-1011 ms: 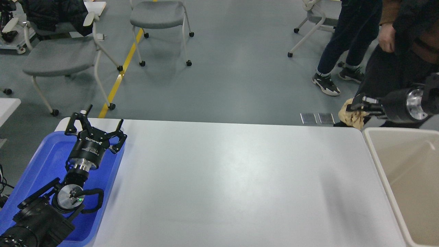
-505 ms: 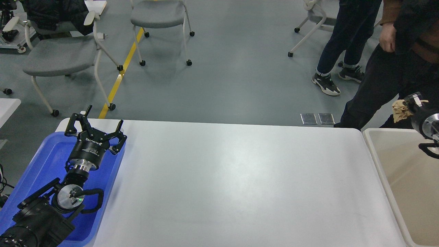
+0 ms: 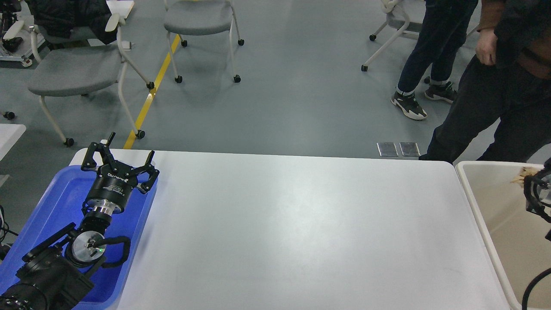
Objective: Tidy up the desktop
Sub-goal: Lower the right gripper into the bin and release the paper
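The white desktop is bare. My left gripper is open and empty, fingers spread, over the far right corner of the blue tray at the desktop's left end. My right gripper is at the right edge of the view, over the beige bin. It is mostly cut off and dark. A crumpled brown paper sticks out at its tip, above the bin's far part, and seems held.
Two people stand just beyond the desktop's far right corner. Grey wheeled chairs stand on the floor behind the table. Another white table's corner shows at far left.
My right arm has swung right and toward me with the crumpled paper, from beyond the desktop's far right corner to over the bin. The left arm has not moved.
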Motion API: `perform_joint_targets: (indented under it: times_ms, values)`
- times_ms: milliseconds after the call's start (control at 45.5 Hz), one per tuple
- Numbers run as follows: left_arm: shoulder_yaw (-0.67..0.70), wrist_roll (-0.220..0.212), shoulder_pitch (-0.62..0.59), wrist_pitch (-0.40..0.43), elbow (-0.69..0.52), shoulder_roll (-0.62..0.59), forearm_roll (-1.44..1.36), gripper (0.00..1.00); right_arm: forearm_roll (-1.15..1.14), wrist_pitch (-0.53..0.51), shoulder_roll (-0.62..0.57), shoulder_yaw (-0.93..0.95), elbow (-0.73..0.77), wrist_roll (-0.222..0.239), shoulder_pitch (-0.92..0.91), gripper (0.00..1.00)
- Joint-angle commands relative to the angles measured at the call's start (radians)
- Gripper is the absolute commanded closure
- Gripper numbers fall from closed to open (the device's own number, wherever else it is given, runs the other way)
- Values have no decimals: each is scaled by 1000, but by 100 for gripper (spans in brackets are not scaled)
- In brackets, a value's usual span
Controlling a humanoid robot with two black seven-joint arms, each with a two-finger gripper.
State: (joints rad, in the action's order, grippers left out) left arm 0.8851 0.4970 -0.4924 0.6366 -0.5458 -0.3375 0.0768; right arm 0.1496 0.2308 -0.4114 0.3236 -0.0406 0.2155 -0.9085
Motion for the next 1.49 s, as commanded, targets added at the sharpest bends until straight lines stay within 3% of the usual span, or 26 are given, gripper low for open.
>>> perform_joint_targets:
  times_ms: [0,945,967,989,1033,1099,1473]
  values:
    - [0,0,0,-2,0,0,0,0,57,39,8,127,8,50,51,100]
    - [0,1,0,-3,0,0,0,0,57,-10,20,206,8,15,152,100]
    - [0,0,0,-3,1,0,0,0,57,-10,20,206,8,12,154,92]
    - [0,0,0,-3,0,0,0,0,57,-8,20,206,8,4,155,71]
    - [0,0,0,-3,0,0,0,0,57,-10,17,207,8,-16,155,0]
    - [0,0,0,-3,0,0,0,0,57,-8,16,209,8,-41,155,0]
    - [0,0,0,-3,1,0,0,0,54,-8,16,192,8,-42,149,0]
